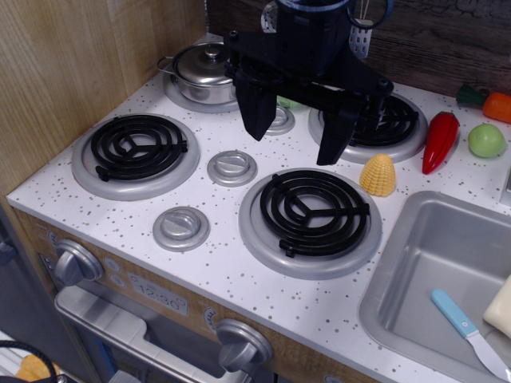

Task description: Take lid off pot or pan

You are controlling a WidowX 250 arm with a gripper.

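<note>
A small shiny steel pot (200, 84) with side loop handles stands on the back-left burner. Its domed steel lid (204, 62) with a small knob sits on top of it. My black gripper (295, 132) hangs above the middle of the stovetop, to the right of the pot and a little in front of it. Its two fingers are spread wide apart and hold nothing.
Three black coil burners (137, 146) (311, 209) (382, 121) and flat grey discs (232, 167) (181, 227) lie on the speckled stovetop. A toy corn (378, 175), red pepper (441, 140) and green fruit (487, 140) lie at the right. The sink (415, 239) holds a blue-handled knife (467, 331).
</note>
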